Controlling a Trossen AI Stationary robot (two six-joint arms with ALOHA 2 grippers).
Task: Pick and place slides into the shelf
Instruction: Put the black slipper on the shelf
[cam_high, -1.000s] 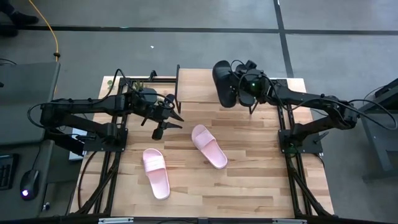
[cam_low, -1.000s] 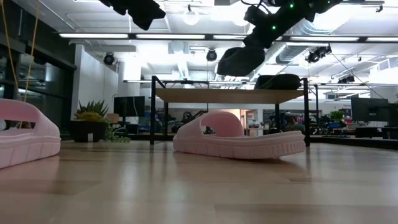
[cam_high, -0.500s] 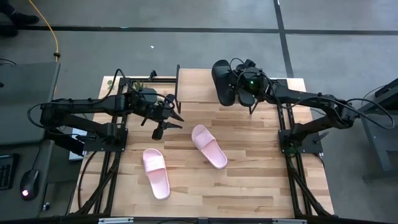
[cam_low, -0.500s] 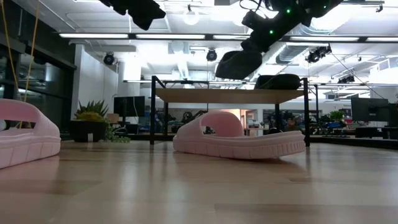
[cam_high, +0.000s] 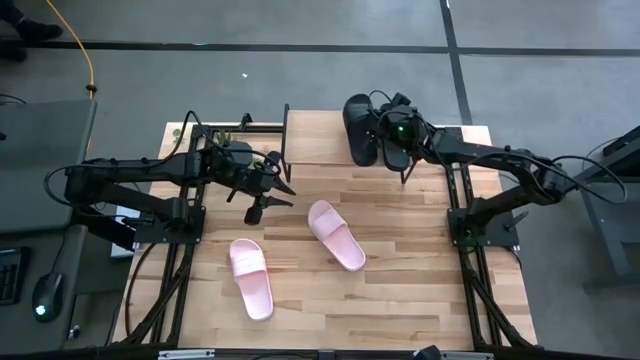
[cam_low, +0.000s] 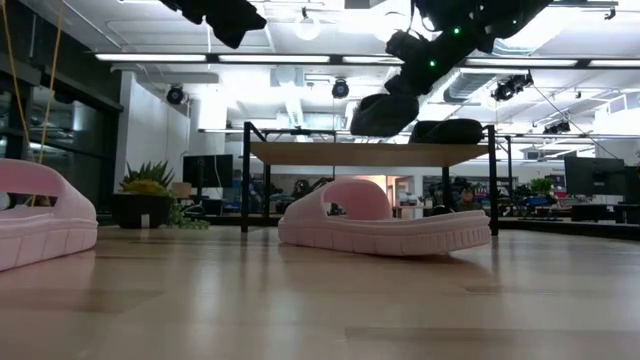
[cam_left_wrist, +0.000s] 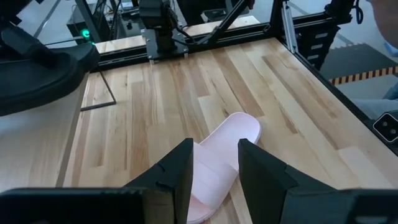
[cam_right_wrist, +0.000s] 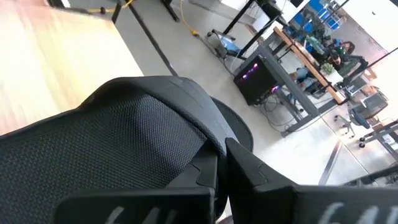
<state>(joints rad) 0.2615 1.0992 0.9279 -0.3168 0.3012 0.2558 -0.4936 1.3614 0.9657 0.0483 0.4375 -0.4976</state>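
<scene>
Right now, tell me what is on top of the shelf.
One black slide lies on the shelf plank. The right gripper holds a second black slide in the air just above it. The rest of the plank is bare; the area beneath the slides is hidden.

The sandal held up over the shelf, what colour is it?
Black. The sandal shows best in the high view, gripped by the right arm's fingers.

Two pale pink slides (cam_high: 337, 235); two black slides (cam_high: 359, 130) (mesh-textured strap); light wooden shelf (cam_high: 315, 139)
</scene>
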